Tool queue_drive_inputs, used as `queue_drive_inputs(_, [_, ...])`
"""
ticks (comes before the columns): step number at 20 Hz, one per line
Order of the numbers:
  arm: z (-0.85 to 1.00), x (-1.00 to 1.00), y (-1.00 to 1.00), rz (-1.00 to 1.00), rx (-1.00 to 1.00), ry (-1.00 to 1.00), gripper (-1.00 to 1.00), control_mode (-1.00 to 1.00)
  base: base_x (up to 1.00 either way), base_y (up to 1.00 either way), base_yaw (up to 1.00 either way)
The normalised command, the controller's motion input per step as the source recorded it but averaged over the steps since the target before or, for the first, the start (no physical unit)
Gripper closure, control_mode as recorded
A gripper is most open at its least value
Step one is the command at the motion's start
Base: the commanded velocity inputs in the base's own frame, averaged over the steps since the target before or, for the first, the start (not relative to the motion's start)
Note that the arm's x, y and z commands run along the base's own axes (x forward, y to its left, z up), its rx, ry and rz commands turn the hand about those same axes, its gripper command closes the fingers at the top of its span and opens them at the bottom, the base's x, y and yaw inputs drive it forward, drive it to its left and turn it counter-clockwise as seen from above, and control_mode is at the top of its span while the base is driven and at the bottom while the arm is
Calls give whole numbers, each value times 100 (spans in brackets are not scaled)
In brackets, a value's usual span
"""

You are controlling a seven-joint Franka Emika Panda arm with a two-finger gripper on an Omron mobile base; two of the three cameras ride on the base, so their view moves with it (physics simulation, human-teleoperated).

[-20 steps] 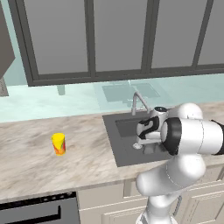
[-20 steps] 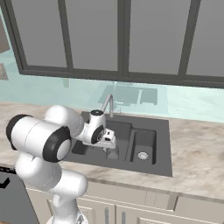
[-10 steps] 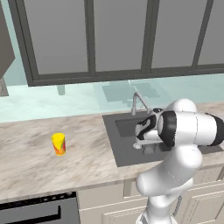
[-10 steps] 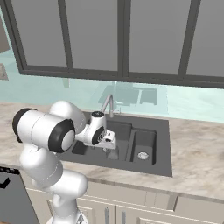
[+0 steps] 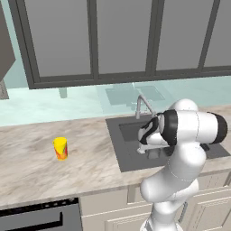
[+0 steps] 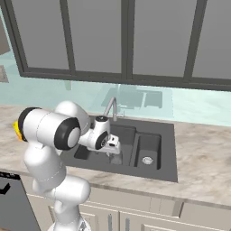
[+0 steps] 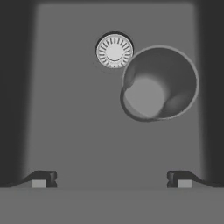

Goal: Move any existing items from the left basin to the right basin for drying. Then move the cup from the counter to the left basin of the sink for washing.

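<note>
My gripper (image 7: 111, 179) hangs open over the left basin (image 7: 83, 131), fingertips (image 7: 43, 179) spread wide with nothing between them. Ahead of them on the basin floor a dark grey cylinder (image 7: 159, 83) stands upright with its mouth up. It sits beside the round silver drain (image 7: 114, 50) and apart from the fingers. From the base views the hand (image 6: 110, 145) is low over the wide compartment (image 6: 124, 135) of the dark sink (image 5: 115, 135). The narrower right basin (image 6: 149, 144) lies beside it. The yellow cup (image 5: 60, 148) stands on the beige counter (image 5: 31, 167), far left of the sink.
A slim curved silver faucet (image 6: 111, 108) rises behind the sink, close to my arm. The right basin has its own drain (image 6: 147, 159). Dark cabinets hang above the pale green backsplash. An oven front (image 5: 40, 219) sits below the counter at the left.
The arm's big elbow joint has shifted slightly higher. The hand stays over the left basin, slightly lower. The yellow cup has not moved.
</note>
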Motion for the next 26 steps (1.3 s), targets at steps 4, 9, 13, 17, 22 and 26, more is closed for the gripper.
queue_drive_inputs(4, [-14,6,0,0,0,0,-100,-100,0,0,0])
queue_drive_inputs(9, [-14,6,0,0,0,0,-100,-100,0,0,0])
queue_drive_inputs(13, [-8,10,0,0,0,0,-100,-100,0,0,0])
queue_drive_inputs(17, [-7,10,0,0,0,0,-100,-100,0,0,0])
queue_drive_inputs(22, [-7,12,0,0,0,0,-100,-100,0,0,0])
queue_drive_inputs(26, [-9,13,0,0,0,0,-100,-100,0,0,0])
